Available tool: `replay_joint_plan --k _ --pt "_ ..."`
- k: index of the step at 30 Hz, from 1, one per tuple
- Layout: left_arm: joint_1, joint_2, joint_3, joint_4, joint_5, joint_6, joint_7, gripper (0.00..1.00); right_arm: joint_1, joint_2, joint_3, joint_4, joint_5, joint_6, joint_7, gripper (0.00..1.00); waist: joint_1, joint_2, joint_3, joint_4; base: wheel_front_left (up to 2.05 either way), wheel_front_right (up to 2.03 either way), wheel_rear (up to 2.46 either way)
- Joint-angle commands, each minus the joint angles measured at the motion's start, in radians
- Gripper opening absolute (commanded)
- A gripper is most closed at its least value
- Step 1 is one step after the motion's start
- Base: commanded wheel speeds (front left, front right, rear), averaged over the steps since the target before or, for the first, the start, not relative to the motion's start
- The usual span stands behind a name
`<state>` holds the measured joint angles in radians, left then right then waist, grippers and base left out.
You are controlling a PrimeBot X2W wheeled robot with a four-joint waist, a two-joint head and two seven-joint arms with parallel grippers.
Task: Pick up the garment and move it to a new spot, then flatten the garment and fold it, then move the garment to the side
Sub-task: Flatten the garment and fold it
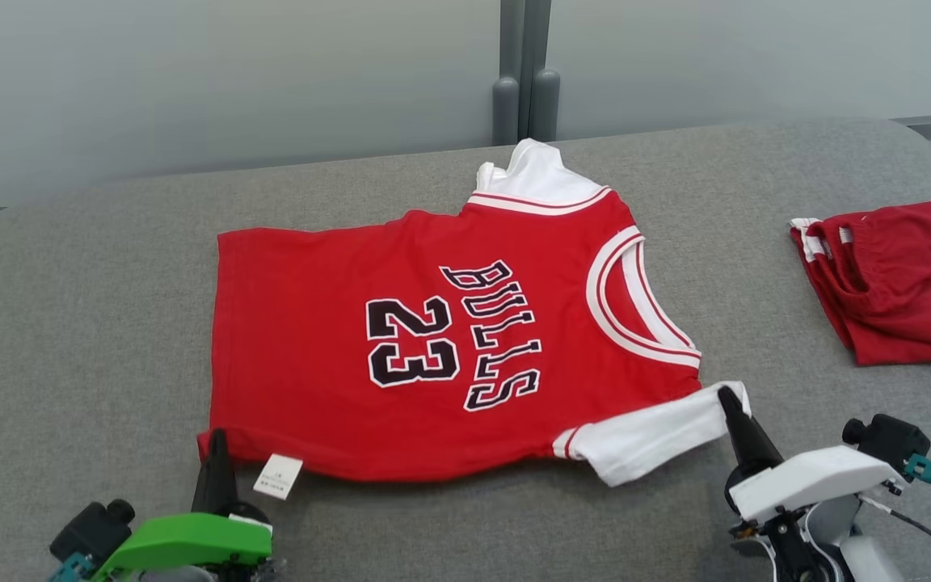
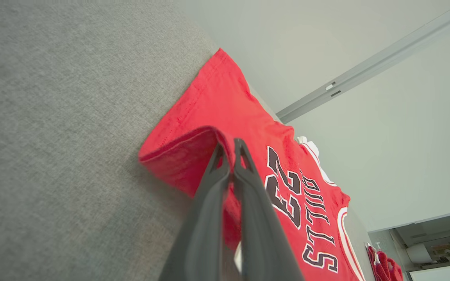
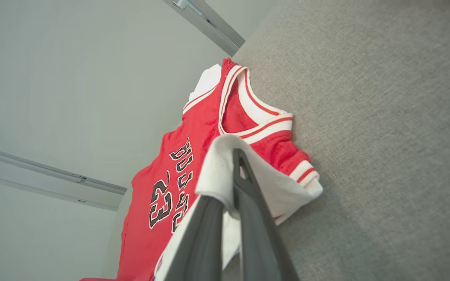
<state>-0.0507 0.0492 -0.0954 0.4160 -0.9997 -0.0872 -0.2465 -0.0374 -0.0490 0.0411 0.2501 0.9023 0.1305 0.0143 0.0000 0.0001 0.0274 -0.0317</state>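
Note:
The garment [image 1: 433,339] is a red Bulls 23 jersey with white sleeves, spread across the grey padded surface [image 1: 94,323] with its neck toward the right. My left gripper [image 1: 216,440] is shut on the near-left hem corner, and the left wrist view shows the red hem [image 2: 182,150] pinched and folded over the left gripper [image 2: 229,146]. My right gripper [image 1: 729,398] is shut on the near white sleeve [image 1: 651,432]; in the right wrist view the white sleeve [image 3: 217,171] drapes over the right gripper [image 3: 237,154].
A second red garment [image 1: 894,279] lies folded at the far right of the grey surface. A white label [image 1: 278,475] hangs from the jersey's near hem. Pale wall panels with a grey post [image 1: 526,81] stand behind the surface.

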Motion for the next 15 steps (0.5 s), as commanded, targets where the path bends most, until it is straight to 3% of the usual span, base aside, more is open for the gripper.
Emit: replay_joint_plan --k 1,8,15 --pt "-0.049 0.003 0.000 0.031 -0.003 -0.005 -0.001 0.00 -0.048 -0.003 -0.006 0.037 0.018 0.000 -0.013 0.00 0.0000 -0.0001 0.010 0.005 0.00 0.00 0.00" --pt "-0.177 0.003 -0.011 0.151 0.005 -0.016 -0.010 0.00 -0.208 -0.003 0.002 0.203 0.009 0.000 -0.046 0.00 0.0000 -0.0001 0.040 0.013 0.00 0.00 0.00" --pt "-0.297 0.004 -0.004 0.288 0.034 -0.028 -0.018 0.00 -0.425 -0.003 0.040 0.443 -0.028 0.000 -0.087 0.00 0.0000 -0.0001 0.093 0.018 0.00 0.00 0.00"
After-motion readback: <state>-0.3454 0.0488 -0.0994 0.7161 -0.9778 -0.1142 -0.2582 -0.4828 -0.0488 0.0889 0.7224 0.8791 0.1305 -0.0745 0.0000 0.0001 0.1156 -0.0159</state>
